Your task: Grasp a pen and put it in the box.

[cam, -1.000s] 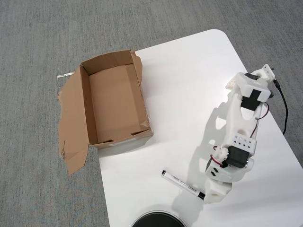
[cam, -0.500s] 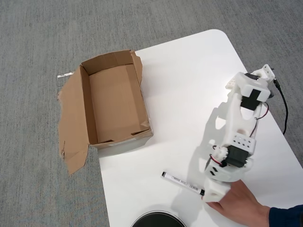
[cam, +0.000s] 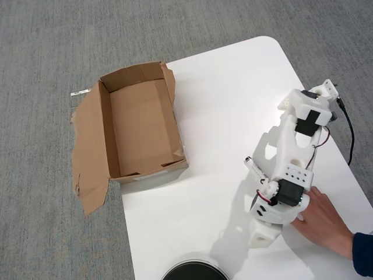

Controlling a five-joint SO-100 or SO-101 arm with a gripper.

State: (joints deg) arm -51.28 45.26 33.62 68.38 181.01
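In the overhead view, the white plastic five-joint arm [cam: 294, 157] is seen folded low, stretched from its base near the upper right toward the lower middle. Black servo blocks are seen set into the white shell at two joints. The white two-finger gripper [cam: 262, 233] is pointed toward the bottom edge; how its jaws stand cannot be told from above. A bare human hand [cam: 320, 220], with a dark blue sleeve at the wrist, reaches in beneath the arm from the lower right.
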